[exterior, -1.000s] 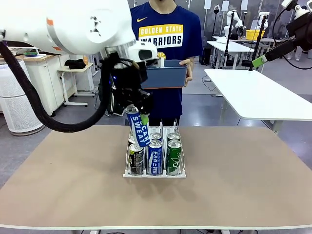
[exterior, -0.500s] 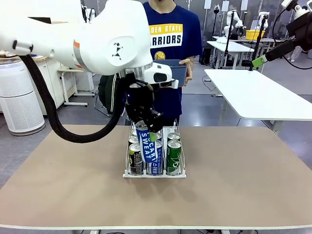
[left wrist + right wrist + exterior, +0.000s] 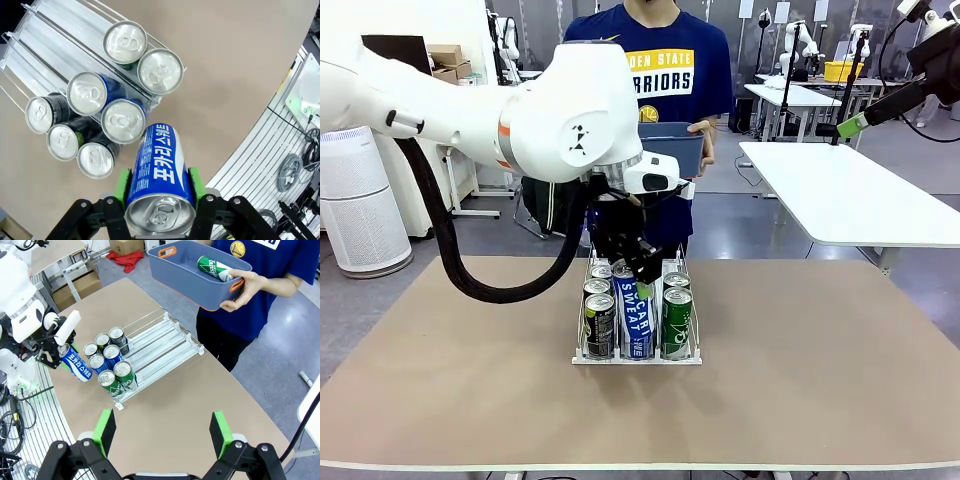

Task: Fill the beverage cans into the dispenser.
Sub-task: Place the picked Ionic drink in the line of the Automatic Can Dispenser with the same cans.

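**Blue can poised just in front of the filled end of the rack**

The blue can [image 3: 158, 162] is clamped between the green pads [image 3: 122, 186] of the left gripper [image 3: 159, 189]. Its jaws are partly closed on the can's sides, just below the silver top. Gripping that high leaves the base free, presumably so it can enter a lane first.

The can hangs tilted just in front of the robot-side end of the rack [image 3: 50, 30] and lines up with the middle lane in the front view. Whether its base touches a racked can cannot be told.

Seven cans [image 3: 92, 93] stand packed at that end: three dark, two blue and two green, one colour to a lane. The middle lane is therefore the likely target. The far stretch of every lane is bare wire.

Beyond the rack a person [image 3: 660, 70] holds a bin [image 3: 190, 287] with a green can [image 3: 215, 267] lying in it, probably the remaining supply.

The right gripper [image 3: 163, 432] hovers high over the table [image 3: 820, 380] with its jaws wide apart and empty. It is well away from the left arm, likely to avoid obstructing it.
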